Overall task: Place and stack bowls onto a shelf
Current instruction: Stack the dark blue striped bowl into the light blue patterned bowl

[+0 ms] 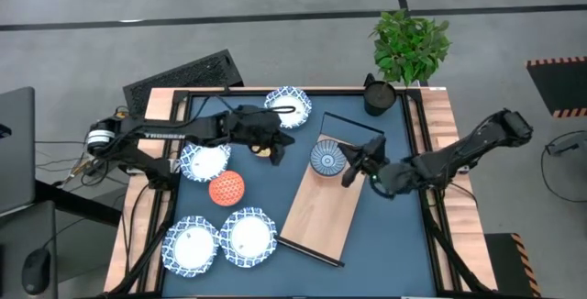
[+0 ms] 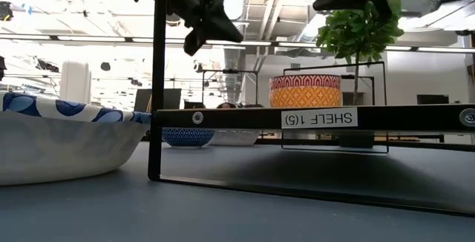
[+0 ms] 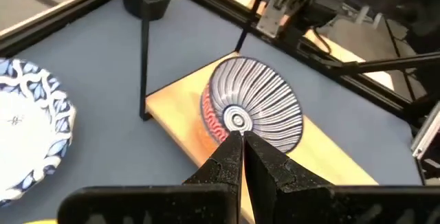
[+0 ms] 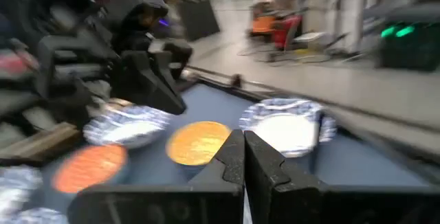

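The shelf (image 1: 316, 212) is a light-wood board on a black wire frame, lying slantwise mid-table. A bowl (image 1: 327, 158), grey-striped inside and red-orange outside (image 2: 304, 91), stands on the shelf's far end. My left gripper (image 1: 280, 146) hovers shut left of it, its tips (image 3: 240, 138) pointing toward the bowl. My right gripper (image 1: 352, 167) hangs shut at the bowl's right side, holding nothing. White blue-rimmed bowls (image 1: 290, 106), (image 1: 204, 160), (image 1: 220, 241) and an orange bowl (image 1: 226, 188) rest on the blue table top. A yellow-orange bowl (image 4: 196, 141) sits below my left arm.
A dark pot (image 1: 378, 95) and a potted plant (image 1: 411, 44) stand at the far right corner. The shelf's upright wire frame (image 3: 146, 59) rises beside the bowl. A blue bowl (image 2: 187, 136) shows beyond the shelf. The board's near half (image 1: 312, 226) is bare.
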You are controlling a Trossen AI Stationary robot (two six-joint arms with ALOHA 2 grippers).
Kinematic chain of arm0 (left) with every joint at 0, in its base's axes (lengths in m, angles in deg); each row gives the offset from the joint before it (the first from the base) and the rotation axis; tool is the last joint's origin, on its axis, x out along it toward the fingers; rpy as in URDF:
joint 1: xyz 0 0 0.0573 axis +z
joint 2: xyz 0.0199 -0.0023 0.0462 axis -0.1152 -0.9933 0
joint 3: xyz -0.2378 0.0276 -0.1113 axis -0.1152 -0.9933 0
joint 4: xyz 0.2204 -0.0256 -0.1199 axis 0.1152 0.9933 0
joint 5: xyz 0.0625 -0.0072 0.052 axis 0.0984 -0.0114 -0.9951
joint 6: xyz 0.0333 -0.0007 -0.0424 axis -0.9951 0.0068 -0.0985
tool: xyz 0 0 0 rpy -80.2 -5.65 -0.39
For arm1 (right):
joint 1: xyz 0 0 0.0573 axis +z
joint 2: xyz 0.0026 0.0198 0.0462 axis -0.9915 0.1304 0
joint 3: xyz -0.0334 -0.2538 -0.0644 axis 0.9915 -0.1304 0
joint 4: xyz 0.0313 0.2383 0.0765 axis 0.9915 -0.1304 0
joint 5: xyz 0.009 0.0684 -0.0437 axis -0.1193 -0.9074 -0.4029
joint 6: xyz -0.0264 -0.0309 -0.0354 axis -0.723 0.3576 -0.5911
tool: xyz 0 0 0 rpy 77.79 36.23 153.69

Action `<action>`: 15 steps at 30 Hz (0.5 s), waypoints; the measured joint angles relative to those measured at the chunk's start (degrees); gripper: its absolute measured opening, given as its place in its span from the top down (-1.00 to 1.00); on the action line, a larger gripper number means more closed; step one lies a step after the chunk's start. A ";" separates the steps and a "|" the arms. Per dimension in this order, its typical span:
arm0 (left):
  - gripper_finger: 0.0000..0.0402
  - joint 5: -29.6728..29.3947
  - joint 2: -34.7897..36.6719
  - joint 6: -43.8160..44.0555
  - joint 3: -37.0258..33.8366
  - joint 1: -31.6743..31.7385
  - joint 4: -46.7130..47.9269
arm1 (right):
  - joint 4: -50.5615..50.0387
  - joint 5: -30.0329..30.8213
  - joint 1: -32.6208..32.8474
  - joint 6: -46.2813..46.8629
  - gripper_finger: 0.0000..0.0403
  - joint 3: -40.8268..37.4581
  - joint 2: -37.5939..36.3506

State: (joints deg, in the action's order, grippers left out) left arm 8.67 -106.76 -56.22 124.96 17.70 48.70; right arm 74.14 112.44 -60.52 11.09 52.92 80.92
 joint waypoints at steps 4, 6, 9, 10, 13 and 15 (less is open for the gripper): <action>1.00 0.40 0.67 0.06 0.05 0.05 2.29 | -6.95 0.88 -1.73 -3.07 0.91 6.35 7.04; 1.00 1.08 1.48 -0.13 0.04 0.03 3.76 | -9.93 0.67 -3.38 -5.33 0.91 8.78 10.79; 1.00 1.38 3.18 -0.18 0.11 -0.05 7.39 | -13.46 0.51 -5.93 -6.43 0.91 10.30 15.01; 1.00 1.25 3.52 -0.14 0.11 -0.20 7.96 | -13.57 -0.11 -6.86 -6.41 0.91 10.42 15.72; 1.00 0.81 4.51 -0.13 0.09 -0.56 10.11 | -13.56 -4.29 -9.99 -5.96 0.91 10.47 17.14; 1.00 0.11 4.61 -0.14 0.13 -1.02 9.92 | -13.80 -7.51 -11.80 -5.50 0.91 10.40 18.00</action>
State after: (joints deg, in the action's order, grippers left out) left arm 8.78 -102.15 -56.36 125.09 16.68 58.62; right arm 60.33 104.93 -72.33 5.59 63.32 98.92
